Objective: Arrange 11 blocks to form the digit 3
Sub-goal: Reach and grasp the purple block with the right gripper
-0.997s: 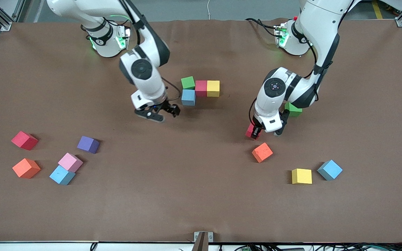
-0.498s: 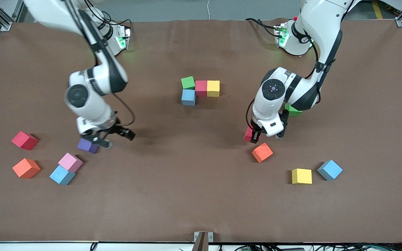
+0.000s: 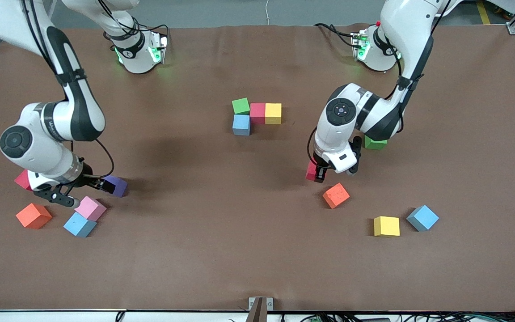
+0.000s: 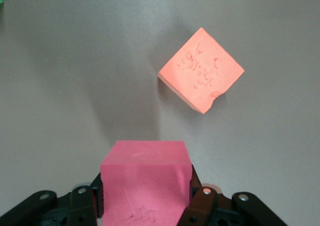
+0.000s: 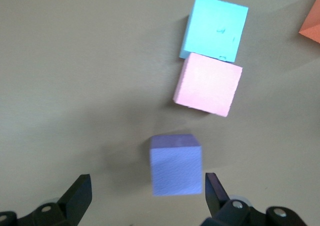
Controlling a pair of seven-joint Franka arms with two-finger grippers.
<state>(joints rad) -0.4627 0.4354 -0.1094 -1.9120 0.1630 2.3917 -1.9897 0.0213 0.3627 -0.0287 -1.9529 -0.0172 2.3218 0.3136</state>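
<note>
A brown worktop [image 3: 257, 250] carries scattered foam blocks and the start of the digit 3 [image 3: 256, 116]: green, red and yellow cubes in a row, with a light blue cube touching the green one on the side nearer the front camera. The left gripper [image 3: 314, 172], fingers clamped on a red block [image 4: 146, 181], hangs over the worktop beside an orange block [image 3: 335, 195]; the figure lies toward the right arm's end from it and farther from the front camera. The right gripper [image 3: 76, 190], fingers spread wide, hovers well above the purple block [image 5: 176, 171], just beside the pink block [image 5: 208, 84]. A second red block [image 3: 23, 180] and a green block [image 3: 375, 143] are partly hidden by the arms.
</note>
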